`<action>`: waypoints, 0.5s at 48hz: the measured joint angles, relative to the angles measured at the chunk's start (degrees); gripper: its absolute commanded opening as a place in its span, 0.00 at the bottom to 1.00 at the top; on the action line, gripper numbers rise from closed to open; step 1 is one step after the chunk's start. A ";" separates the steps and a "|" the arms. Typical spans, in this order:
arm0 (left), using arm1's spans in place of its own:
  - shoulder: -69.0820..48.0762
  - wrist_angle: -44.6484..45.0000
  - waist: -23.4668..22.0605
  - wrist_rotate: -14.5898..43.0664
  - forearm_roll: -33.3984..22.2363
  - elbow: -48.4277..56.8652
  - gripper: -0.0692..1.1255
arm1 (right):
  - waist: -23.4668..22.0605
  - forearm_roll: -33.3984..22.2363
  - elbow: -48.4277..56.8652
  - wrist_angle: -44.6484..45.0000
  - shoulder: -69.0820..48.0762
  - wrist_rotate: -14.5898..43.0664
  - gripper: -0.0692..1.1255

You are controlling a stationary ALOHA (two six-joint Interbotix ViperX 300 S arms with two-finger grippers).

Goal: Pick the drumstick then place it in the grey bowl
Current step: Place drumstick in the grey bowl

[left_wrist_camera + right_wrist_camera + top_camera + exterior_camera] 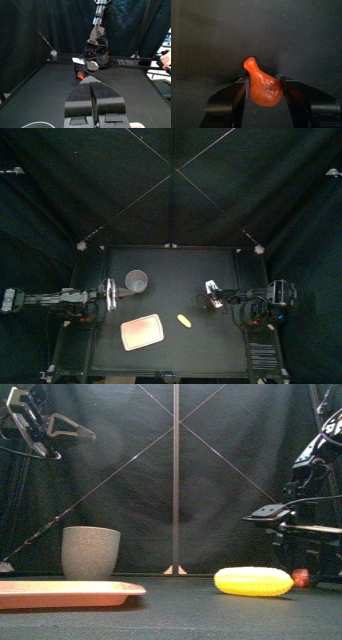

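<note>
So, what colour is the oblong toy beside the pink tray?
Yellow; the oblong toy shows best in front view.

High overhead and level table-edge cameras, both on the grey cup

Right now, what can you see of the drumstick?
The drumstick is an orange-red toy, smooth and shiny like plastic, with a fat round end and a thin neck ending in a small knob. The right tool grips its fat end, one jaw on each side, knob pointing away from the tool. Nothing else visibly touches it.
</note>
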 measured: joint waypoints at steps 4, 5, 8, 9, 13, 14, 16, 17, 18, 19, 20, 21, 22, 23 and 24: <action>0.00 0.09 0.00 0.00 -0.09 0.00 0.07 | -0.09 0.53 0.00 0.00 0.09 0.09 0.62; 0.00 0.00 0.00 -0.09 -0.09 0.00 0.07 | -0.09 0.62 0.00 0.00 0.00 0.18 0.61; 0.00 0.00 0.00 -0.09 -0.09 0.00 0.07 | -0.18 0.88 0.00 -0.09 0.09 0.18 0.60; 0.00 0.00 0.00 0.00 -0.09 0.00 0.07 | -0.26 1.05 0.00 -0.09 0.09 0.26 0.59; 0.00 0.00 0.00 -0.09 -0.09 0.09 0.07 | -0.35 1.58 -0.18 -0.18 0.09 0.18 0.57; -0.09 0.00 0.00 -0.09 -0.09 0.09 0.07 | -0.35 1.67 -0.18 -0.26 0.09 0.26 0.57; 0.00 0.00 0.00 -0.09 -0.18 0.26 0.07 | -0.44 1.85 -0.26 -0.18 0.09 0.35 0.56; -0.09 0.00 0.00 0.00 -0.18 0.26 0.07 | -0.44 1.85 -0.26 -0.26 0.18 0.35 0.55; 0.00 0.00 0.09 -0.09 -0.18 0.44 0.07 | -0.44 1.93 -0.26 -0.18 0.18 0.35 0.54; 0.00 0.00 0.00 -0.09 -0.18 0.53 0.07 | -0.44 1.93 -0.26 -0.26 0.18 0.35 0.54; 0.00 0.00 0.09 0.00 -0.09 0.53 0.07 | -0.53 1.93 -0.35 -0.26 0.18 0.35 0.53; 0.00 0.00 0.09 -0.09 -0.18 0.62 0.07 | -0.53 2.02 -0.26 -0.18 0.26 0.44 0.52; 0.00 0.00 0.09 -0.09 -0.09 0.70 0.07 | -0.44 2.02 -0.35 -0.26 0.18 0.35 0.51; 0.00 0.00 0.09 -0.09 -0.18 0.70 0.07 | -0.53 2.02 -0.35 -0.26 0.26 0.35 0.51; 0.00 0.00 0.00 -0.09 -0.18 0.79 0.07 | -0.53 2.02 -0.35 -0.26 0.26 0.35 0.50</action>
